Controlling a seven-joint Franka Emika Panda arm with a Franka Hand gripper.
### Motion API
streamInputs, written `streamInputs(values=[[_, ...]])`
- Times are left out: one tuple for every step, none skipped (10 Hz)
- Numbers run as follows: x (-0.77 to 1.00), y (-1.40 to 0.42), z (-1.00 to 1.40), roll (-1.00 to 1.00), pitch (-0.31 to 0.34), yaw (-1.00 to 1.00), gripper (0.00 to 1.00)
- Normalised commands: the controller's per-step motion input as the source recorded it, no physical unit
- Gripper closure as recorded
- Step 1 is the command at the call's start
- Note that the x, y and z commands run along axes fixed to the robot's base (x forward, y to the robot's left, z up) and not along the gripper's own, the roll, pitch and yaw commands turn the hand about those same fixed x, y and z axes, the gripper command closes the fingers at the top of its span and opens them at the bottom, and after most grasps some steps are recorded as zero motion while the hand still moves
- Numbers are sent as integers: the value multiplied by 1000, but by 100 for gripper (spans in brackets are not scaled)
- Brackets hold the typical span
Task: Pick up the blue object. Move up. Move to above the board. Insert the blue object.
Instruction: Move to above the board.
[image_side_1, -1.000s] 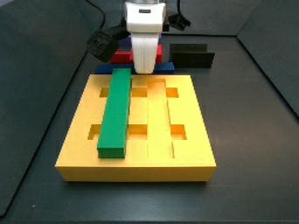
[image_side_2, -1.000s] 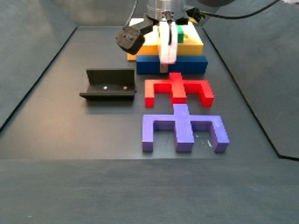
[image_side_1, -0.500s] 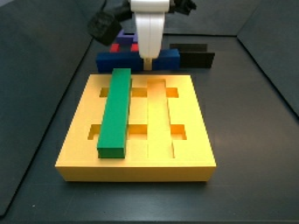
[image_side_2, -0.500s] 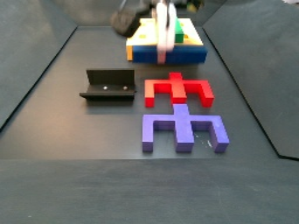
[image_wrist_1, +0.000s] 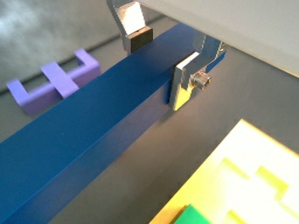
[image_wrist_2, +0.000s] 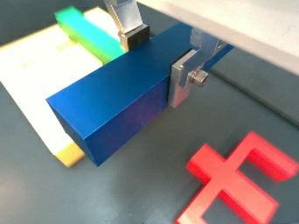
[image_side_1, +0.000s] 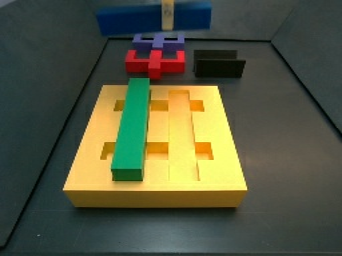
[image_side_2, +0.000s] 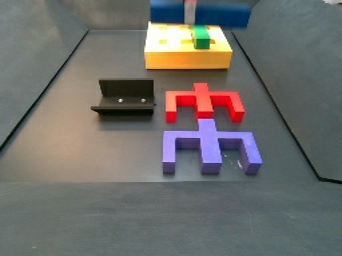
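My gripper (image_side_1: 168, 18) is shut on the blue object (image_side_1: 127, 18), a long dark-blue bar. It holds the bar level, high above the floor, behind the far end of the board (image_side_1: 214, 130). In both wrist views the fingers (image_wrist_1: 187, 77) press on the bar's two long sides (image_wrist_1: 105, 122), near its middle. The board is a thick yellow block with long grooves and square notches. A green bar (image_side_1: 131, 125) lies in its left groove. In a side view the gripper (image_side_2: 193, 12) and the bar (image_side_2: 230, 12) hang above the board (image_side_2: 167, 52).
A red notched piece (image_side_1: 156, 63) and a purple one (image_side_1: 162, 42) lie on the floor behind the board, with the dark fixture (image_side_1: 221, 64) beside them. They also show in a side view: the red piece (image_side_2: 205, 102), the purple piece (image_side_2: 210, 148) and the fixture (image_side_2: 124, 97).
The gripper has risen with the blue object, from the floor behind the board up to the top of both side views. Nothing else has moved.
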Motion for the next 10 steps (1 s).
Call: streamInputs(values=[[10, 3, 1400, -70, 51, -10, 100], [6, 2, 1400, -58, 65, -9, 100], [-9, 6, 1400, -53, 65, -11, 100], [22, 7, 784, -51, 59, -12, 100], [40, 8, 325, -61, 68, -11, 100], [45, 8, 209, -63, 65, -7, 100], [2, -1400, 388, 9, 46, 1000, 100], [-9, -1400, 358, 19, 46, 1000, 100], [-1, -1400, 363, 30, 49, 1000, 100], [45, -1400, 372, 20, 56, 1000, 100]])
